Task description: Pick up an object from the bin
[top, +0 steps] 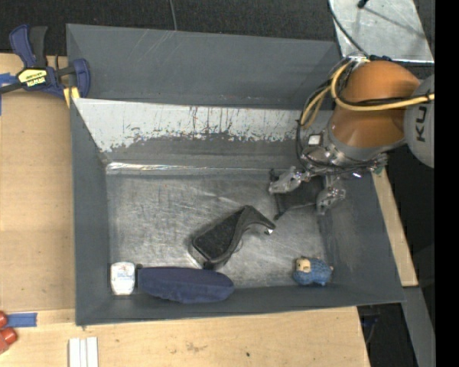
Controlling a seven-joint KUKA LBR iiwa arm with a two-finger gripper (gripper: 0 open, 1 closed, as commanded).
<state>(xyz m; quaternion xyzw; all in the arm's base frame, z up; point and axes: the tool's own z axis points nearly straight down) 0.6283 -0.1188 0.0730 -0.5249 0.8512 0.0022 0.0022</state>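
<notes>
item: gripper [306,191], low over the back-right floor of the bin [206,67]. fingers spread wide, a dark object seen between them.
next nearest thing: black flat-headed tool with curved handle [226,237], mid-floor, handle end just beside the gripper.
others: long blue bundle [185,285] and white piece [122,277] along the front wall; small blue-and-tan lump [312,271] front right.
progress: nothing lifted; grasp and raise remain.
room: right wall close beside the gripper; open floor to its left.
</notes>
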